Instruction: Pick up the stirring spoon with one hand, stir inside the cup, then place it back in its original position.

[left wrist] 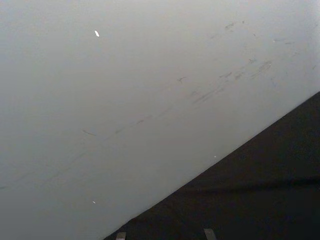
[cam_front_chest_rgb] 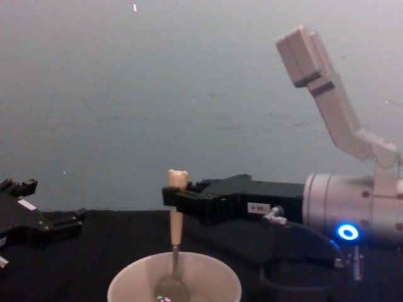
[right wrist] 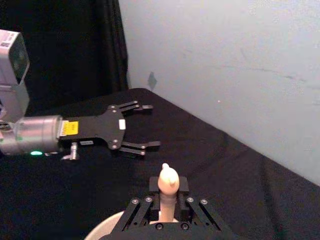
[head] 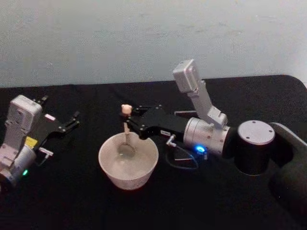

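The right tool (head: 127, 120) reaches in from the right over the black-covered bench (head: 72, 196), its jaws closed narrow on the beige handle of the stirring spoon (head: 126, 138), just under the little bear head. It holds the spoon upright. The jaws hide the stretch of handle they grip, and in the right wrist view the bear head (right wrist: 168, 179) pokes up between the tool's fingers (right wrist: 186, 201). The thin shaft drops into the cream-white cup (head: 109, 168), which stands near the middle of the bench. The shiny bowl sits low inside the cup, perhaps touching the bottom, though the head view is too dim to be sure. In the chest view the cup (cam_front_chest_rgb: 214, 280) is cut off below its rim by the lower edge. The left tool (head: 60, 111) rests at the left of the bench, well apart from the cup, its fingers spread wide and holding nothing – the chest view's left edge crops it (cam_front_chest_rgb: 44, 221). Behind the bench is a pale wall (head: 144, 38).
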`<state>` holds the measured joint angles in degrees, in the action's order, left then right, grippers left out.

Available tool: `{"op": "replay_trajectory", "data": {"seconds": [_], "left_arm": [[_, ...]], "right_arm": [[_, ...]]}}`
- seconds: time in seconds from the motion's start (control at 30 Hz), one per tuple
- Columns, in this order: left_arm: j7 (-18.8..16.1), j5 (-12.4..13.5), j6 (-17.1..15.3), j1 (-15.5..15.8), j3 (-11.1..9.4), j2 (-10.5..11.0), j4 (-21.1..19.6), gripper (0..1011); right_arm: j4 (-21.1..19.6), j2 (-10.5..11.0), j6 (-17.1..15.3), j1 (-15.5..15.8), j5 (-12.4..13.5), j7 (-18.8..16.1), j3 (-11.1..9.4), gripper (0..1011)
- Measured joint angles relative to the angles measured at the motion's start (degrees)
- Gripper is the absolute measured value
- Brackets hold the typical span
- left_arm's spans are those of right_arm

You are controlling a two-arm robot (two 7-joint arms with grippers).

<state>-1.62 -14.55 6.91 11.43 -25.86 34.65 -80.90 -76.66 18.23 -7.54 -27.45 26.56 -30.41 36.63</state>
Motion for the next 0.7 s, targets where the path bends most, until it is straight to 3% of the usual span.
{"op": "replay_trajectory", "data": {"seconds": [0.37,0.7], "left_arm": [[0.00,0.00,0.00,0.00,0.00,0.00,0.00,1001],[0.00,0.00,0.00,0.00,0.00,0.00,0.00,1001]], "right_arm": [[-3.16,3.16,0.01,2.64,-0.27,-1.00,-1.50,211],[-8.16,5.95,-0.80,5.73,1.58,-2.85,-1.92,211]]}}
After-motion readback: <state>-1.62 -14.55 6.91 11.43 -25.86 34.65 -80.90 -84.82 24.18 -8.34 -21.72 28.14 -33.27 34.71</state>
